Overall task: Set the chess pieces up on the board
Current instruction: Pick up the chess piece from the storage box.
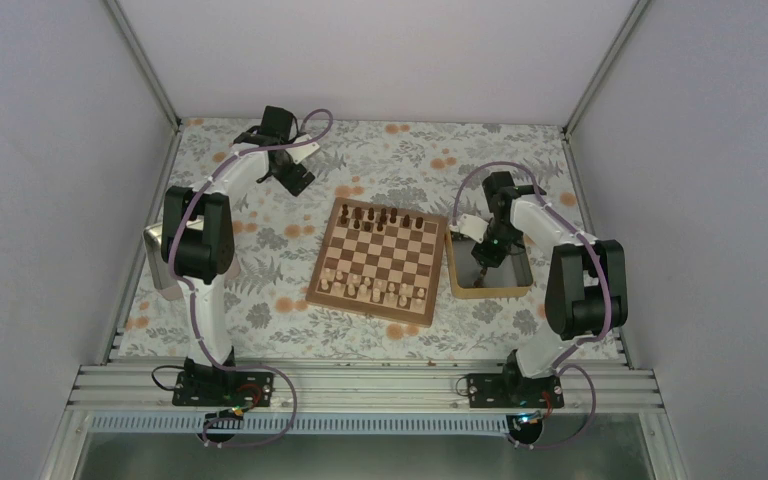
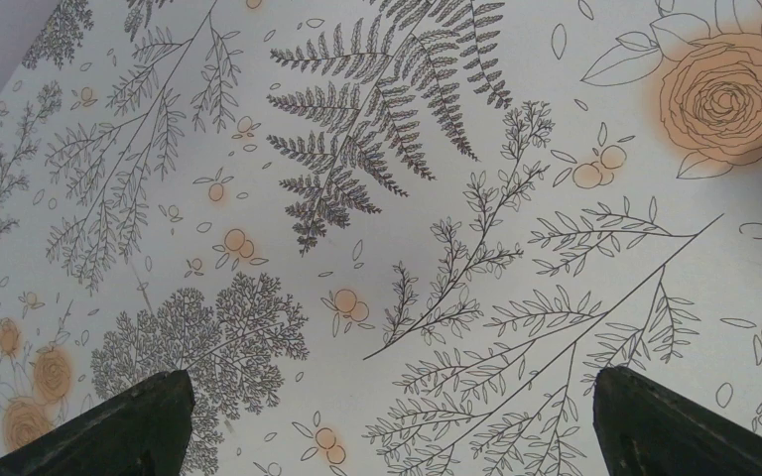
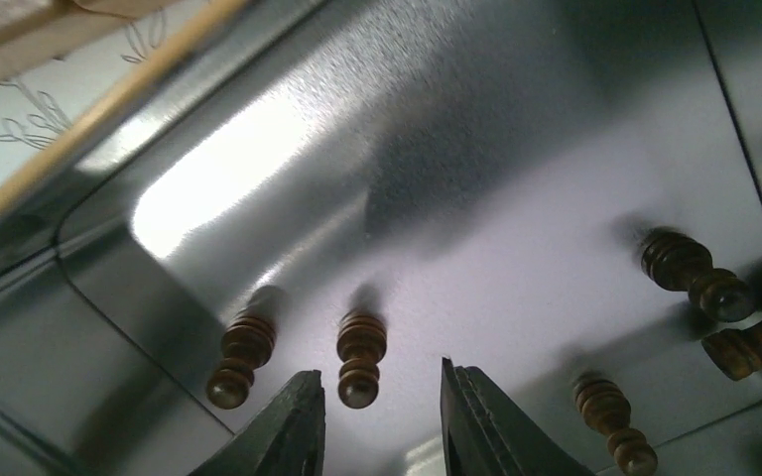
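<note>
The chessboard (image 1: 380, 262) lies in the middle of the table. Dark brown chess pieces (image 1: 372, 216) stand on its far rows and pale ones on its near rows. More dark pawns stand in the tan-rimmed tray (image 1: 458, 282) to the board's right. My right gripper (image 1: 485, 262) is down inside that tray. In the right wrist view it (image 3: 382, 416) is open, with one dark pawn (image 3: 360, 359) standing just beyond the tips, nearer the left finger, untouched. My left gripper (image 1: 295, 180) is open and empty over the cloth, far left of the board; its fingers (image 2: 139, 426) are spread wide.
Other dark pawns stand on the tray's metal floor (image 3: 476, 198): one left of the fingers (image 3: 240, 359), one to the right (image 3: 610, 416), two at the far right (image 3: 695, 273). A metal plate (image 1: 155, 255) lies under the left arm. Walls enclose the flowered tablecloth (image 2: 407, 248).
</note>
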Controlling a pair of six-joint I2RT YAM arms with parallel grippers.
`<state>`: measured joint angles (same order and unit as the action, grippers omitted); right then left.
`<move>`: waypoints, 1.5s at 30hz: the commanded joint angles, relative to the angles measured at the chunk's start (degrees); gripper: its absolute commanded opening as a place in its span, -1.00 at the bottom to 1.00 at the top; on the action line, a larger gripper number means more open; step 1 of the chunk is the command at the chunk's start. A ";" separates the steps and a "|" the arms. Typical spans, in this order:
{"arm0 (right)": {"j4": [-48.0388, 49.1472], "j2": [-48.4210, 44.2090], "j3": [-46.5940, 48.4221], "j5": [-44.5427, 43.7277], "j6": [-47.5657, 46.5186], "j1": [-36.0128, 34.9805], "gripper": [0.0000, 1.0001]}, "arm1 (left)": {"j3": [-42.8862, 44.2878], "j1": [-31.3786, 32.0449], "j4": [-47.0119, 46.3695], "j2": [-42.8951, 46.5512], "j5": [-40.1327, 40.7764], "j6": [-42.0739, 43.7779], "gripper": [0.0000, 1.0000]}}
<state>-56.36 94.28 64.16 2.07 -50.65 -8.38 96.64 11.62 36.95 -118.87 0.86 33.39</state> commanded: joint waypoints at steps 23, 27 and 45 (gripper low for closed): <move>0.88 3.41 -3.55 -0.09 1.33 2.26 -0.35 | 0.91 -0.27 0.05 1.41 -0.06 -0.54 1.00; 1.68 3.67 -3.38 0.19 1.28 2.30 -0.41 | 0.83 -0.24 -0.04 1.61 0.05 -0.59 1.00; -7.60 1.52 10.70 -0.20 0.77 0.76 -0.78 | 0.92 -0.26 -0.12 1.83 0.14 -0.96 1.00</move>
<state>-59.77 97.54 68.60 1.41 -49.82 -6.68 96.64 11.62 36.95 -118.87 0.89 32.91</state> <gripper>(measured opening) 0.116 0.999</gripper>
